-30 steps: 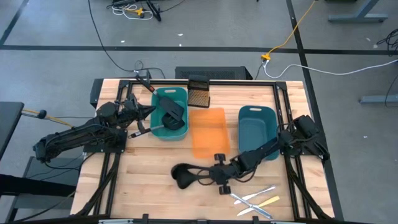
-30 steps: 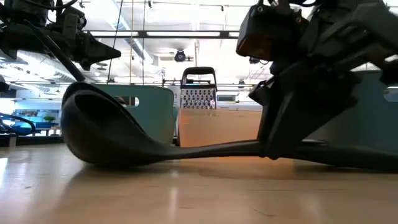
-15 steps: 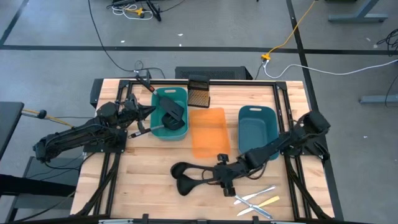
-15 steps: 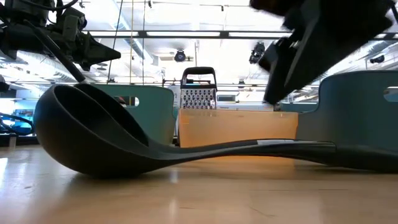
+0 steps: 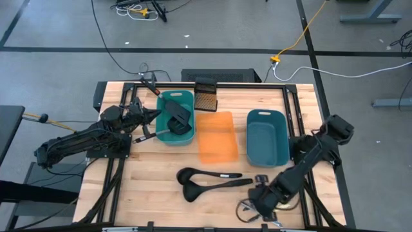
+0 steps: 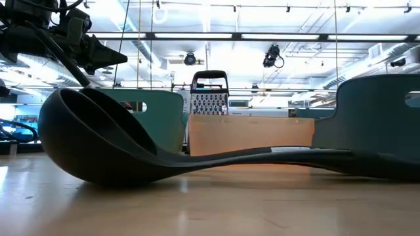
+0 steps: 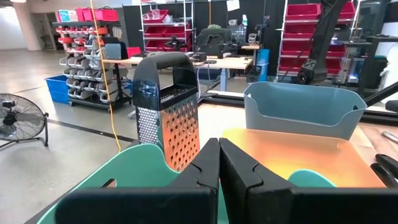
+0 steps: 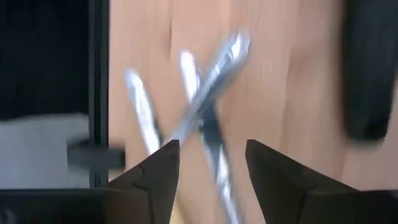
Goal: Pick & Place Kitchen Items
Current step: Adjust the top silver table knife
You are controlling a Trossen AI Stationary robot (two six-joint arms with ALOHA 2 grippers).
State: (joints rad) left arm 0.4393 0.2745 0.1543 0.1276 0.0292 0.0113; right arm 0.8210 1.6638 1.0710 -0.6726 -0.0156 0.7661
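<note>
Near counter [image 5: 154, 187] edge: right gripper [image 5: 261, 205] part open, empty, poised above crossed cutlery pieces [image 8: 205, 118]. Just beyond: two black ladles [image 5: 209, 182] lying side by side on bare wood, bowls leftward. Farther back: orange tray [image 5: 216, 136] between blue tray [image 5: 267, 136] and teal tray [image 5: 176, 118]. Over teal tray, holding spatula [image 5: 177, 116]: left gripper [image 5: 152, 115], pressed closed, gripping nothing. Farthest: grater [image 5: 206, 95].

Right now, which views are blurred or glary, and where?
Right wrist view: the crossed silvery cutlery pieces are smeared between the open right gripper fingers. Low view: bright ceiling lights behind; the big black ladle is a dark silhouette. Left wrist view: the shut left gripper is soft, the metal box grater sharp.
</note>
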